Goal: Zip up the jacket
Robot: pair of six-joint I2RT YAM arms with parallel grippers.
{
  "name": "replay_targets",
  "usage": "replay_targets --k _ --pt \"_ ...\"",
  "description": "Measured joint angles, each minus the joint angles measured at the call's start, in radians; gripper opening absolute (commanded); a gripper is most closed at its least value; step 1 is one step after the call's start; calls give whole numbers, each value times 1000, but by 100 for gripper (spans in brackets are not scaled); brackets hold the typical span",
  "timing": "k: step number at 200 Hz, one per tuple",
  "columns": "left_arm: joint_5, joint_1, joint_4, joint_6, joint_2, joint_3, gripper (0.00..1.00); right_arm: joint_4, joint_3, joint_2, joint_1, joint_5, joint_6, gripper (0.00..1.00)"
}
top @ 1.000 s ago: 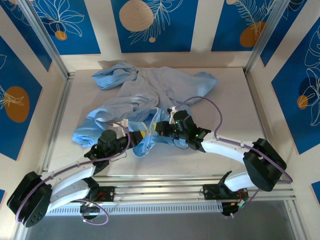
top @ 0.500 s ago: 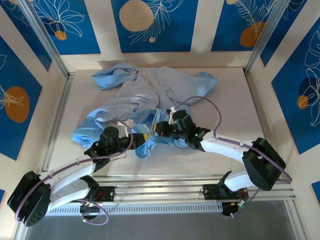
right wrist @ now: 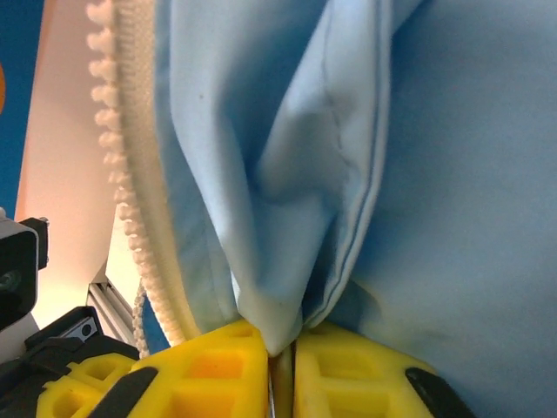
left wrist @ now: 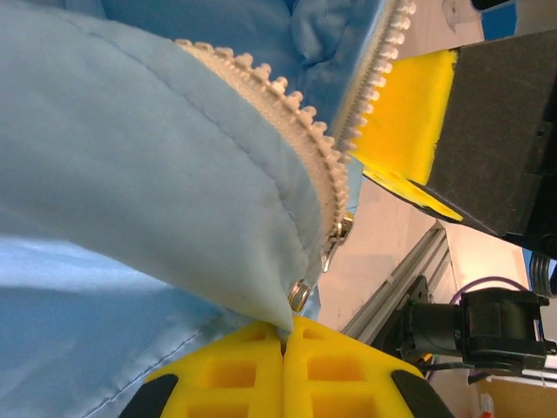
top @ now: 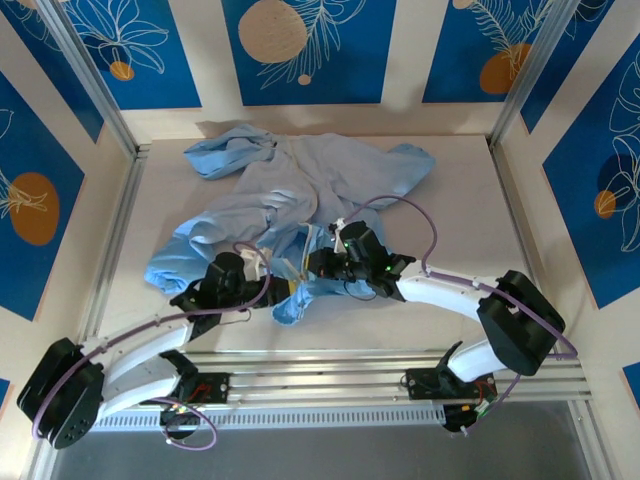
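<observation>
The light-blue jacket (top: 300, 185) lies crumpled across the middle of the table, its lower front edge pulled toward the arms. My left gripper (top: 270, 274) is shut on a corner of the jacket (left wrist: 157, 174), right beside a metal snap (left wrist: 300, 294) and the zipper slider (left wrist: 336, 237). White zipper teeth (left wrist: 296, 113) run up from there. My right gripper (top: 314, 262) faces it from the right, and its yellow finger (left wrist: 405, 113) sits against the other zipper row. The right gripper (right wrist: 283, 347) pinches a fold of the jacket (right wrist: 435, 174), with zipper teeth (right wrist: 130, 200) to its left.
An aluminium rail (top: 330, 362) runs along the table's near edge just behind the grippers. Metal posts (top: 100, 90) and patterned wall panels close in the left, back and right. Bare tabletop (top: 470, 210) lies to the right of the jacket.
The two grippers have moved a little toward the table's near edge, the left more than the right. The bunched hem between them has shifted with them.
</observation>
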Motion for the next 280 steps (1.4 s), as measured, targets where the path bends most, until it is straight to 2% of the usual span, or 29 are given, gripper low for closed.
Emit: replay_targets --k 35,75,141,208,241,280 --pt "52 11 17 -27 85 0 0 -45 0 0 2 -4 -19 30" --pt "89 23 11 -38 116 2 0 -121 14 0 2 -8 -48 38" --pt "141 32 -53 -38 122 27 0 -323 99 -32 18 31 -180 40" --pt "172 37 -190 -32 63 93 0 -415 127 -83 28 53 -304 40" --pt "185 43 -252 -14 45 129 0 -466 218 -84 50 64 -435 40" --pt "189 48 -289 -7 45 133 0 -510 245 -147 126 114 -689 41"
